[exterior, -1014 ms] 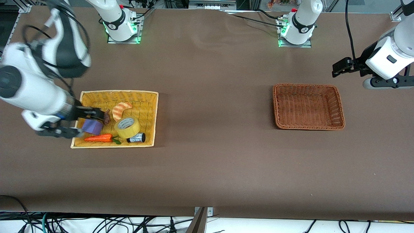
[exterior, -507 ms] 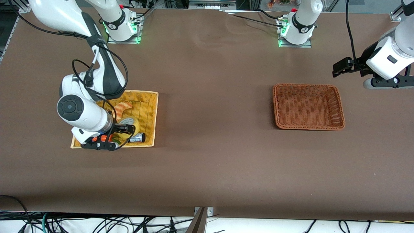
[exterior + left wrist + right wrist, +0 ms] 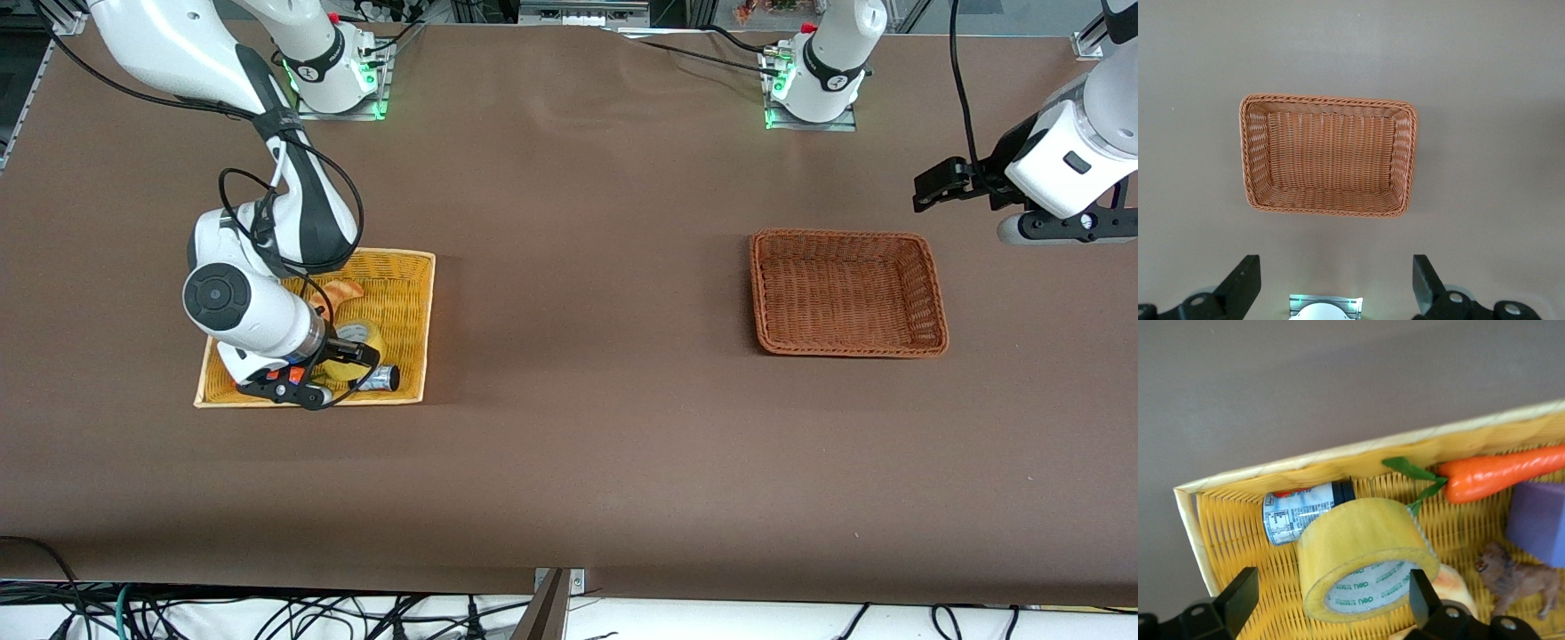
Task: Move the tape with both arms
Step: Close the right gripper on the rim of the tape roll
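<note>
The wide yellow tape roll with grey cardboard core (image 3: 1365, 557) lies in the yellow woven basket (image 3: 411, 293), beside a small black-and-white cylinder (image 3: 1305, 512) and an orange carrot (image 3: 1501, 475); in the front view the right arm hides most of it. The right hand (image 3: 1328, 603) hangs over the roll with fingers apart, one each side, only partly visible. The left hand (image 3: 1336, 283) waits, also spread, above the brown worktop (image 3: 587, 267) near the brown wicker basket (image 3: 935, 293).

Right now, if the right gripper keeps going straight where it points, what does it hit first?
Most likely the tape. The right gripper is open, and the roll sits between its fingers in the yellow basket. Depth is unclear.
</note>
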You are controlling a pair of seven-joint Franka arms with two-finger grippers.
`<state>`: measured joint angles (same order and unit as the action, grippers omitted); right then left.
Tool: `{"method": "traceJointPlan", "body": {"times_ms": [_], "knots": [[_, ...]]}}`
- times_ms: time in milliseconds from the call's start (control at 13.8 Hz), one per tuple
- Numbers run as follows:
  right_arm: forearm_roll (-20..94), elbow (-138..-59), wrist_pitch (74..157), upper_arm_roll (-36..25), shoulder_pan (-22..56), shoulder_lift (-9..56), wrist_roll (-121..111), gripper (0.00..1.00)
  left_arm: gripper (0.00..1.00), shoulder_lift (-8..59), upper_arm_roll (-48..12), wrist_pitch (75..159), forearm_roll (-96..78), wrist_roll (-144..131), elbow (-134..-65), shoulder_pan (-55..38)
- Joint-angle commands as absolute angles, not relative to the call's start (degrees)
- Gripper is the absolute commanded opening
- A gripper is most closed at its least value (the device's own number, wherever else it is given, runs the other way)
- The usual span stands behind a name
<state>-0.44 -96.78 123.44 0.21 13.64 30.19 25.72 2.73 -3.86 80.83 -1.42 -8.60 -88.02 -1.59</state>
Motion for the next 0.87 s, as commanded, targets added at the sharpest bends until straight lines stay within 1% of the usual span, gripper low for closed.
{"method": "traceJointPlan", "body": {"times_ms": [0, 290, 579, 796], "knots": [[1.6, -102.1, 126.6, 0.6, 13.4, 27.5, 29.3, 1.0, 1.0, 3.0, -4.3, 79.7, -2.9, -8.3, -86.7, -1.2], [2.0, -103.8, 127.8, 0.6, 13.4, 27.2, 31.7, 1.0, 1.0, 3.0, -4.5, 79.7, -2.9, -8.3, -86.6, -1.3], [2.0, -106.3, 132.8, 0.7, 13.4, 27.5, 34.0, 1.0, 1.0, 3.0, -4.4, 79.7, -2.9, -8.3, -86.6, -1.3], [2.0, -106.3, 133.6, 1.1, 13.4, 27.8, 37.5, 1.0, 1.0, 3.0, -4.4, 79.7, -2.9, -8.3, -86.7, -1.3]]}}
